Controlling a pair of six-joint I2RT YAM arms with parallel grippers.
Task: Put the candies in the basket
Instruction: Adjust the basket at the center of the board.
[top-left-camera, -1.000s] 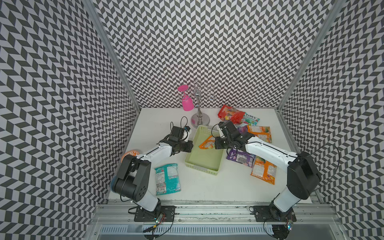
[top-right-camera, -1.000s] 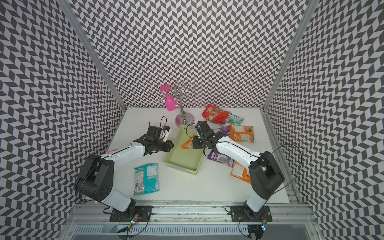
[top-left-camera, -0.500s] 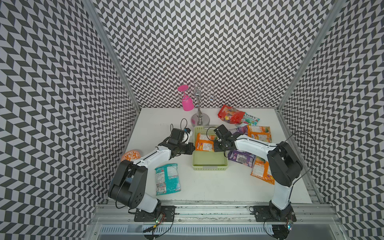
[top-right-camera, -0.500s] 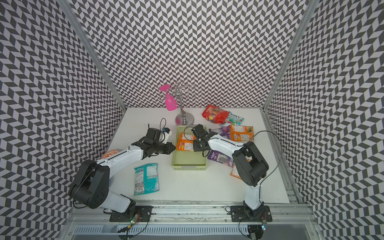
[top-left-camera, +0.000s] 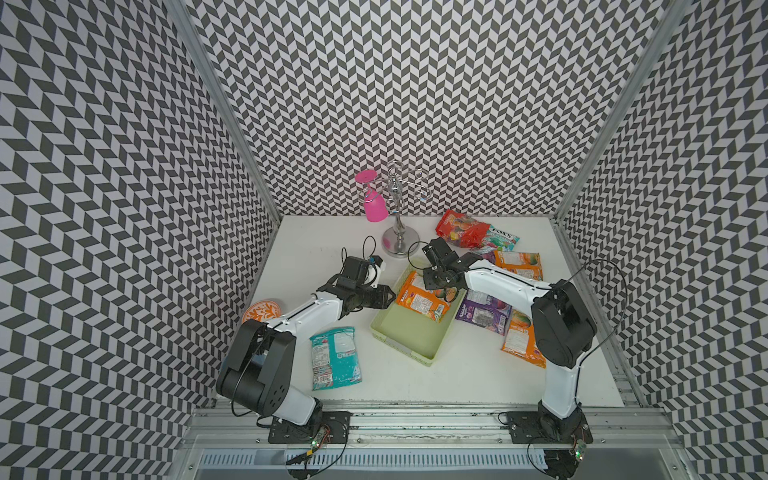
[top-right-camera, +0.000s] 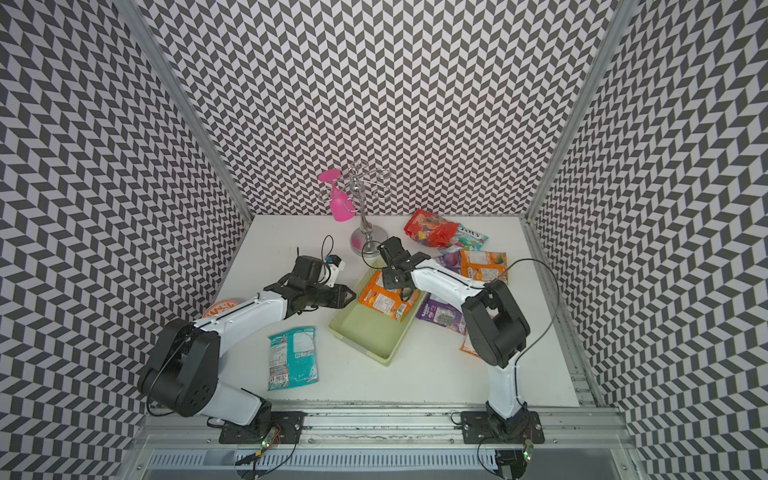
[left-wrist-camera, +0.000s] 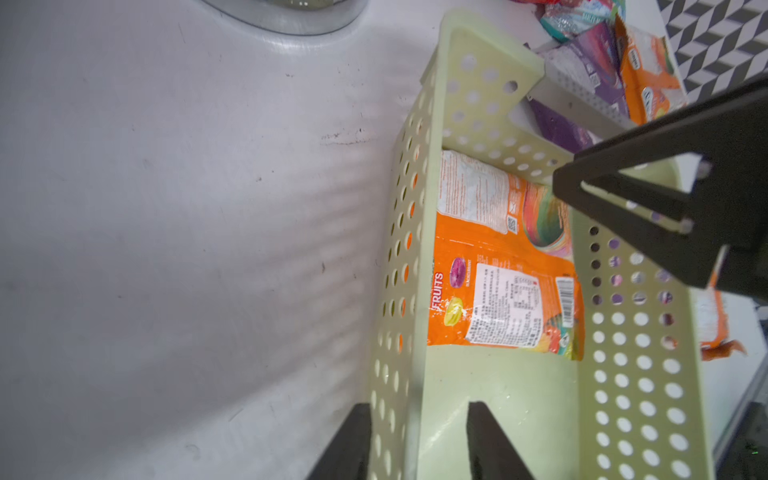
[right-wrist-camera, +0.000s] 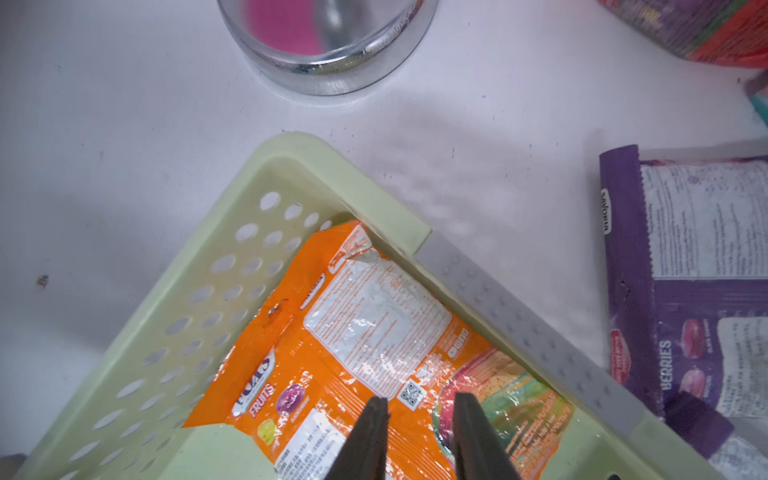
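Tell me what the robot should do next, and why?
Probably lift the right gripper up out of the basket, toward the purple bag lying outside, beside it. The orange bag already lies inside, and the jaws stand apart above it, holding nothing.

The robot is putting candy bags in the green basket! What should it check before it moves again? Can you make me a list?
1. Orange candy bag inside the basket: ok, at its far end.
2. Right gripper off that bag: ok, jaws apart above it.
3. Left gripper clear of the basket: not ok, its fingers straddle the side wall.
4. Room for more bags: ok, the near half of the floor is bare.
5. Teal candy bag free to grab: ok, alone on the table.
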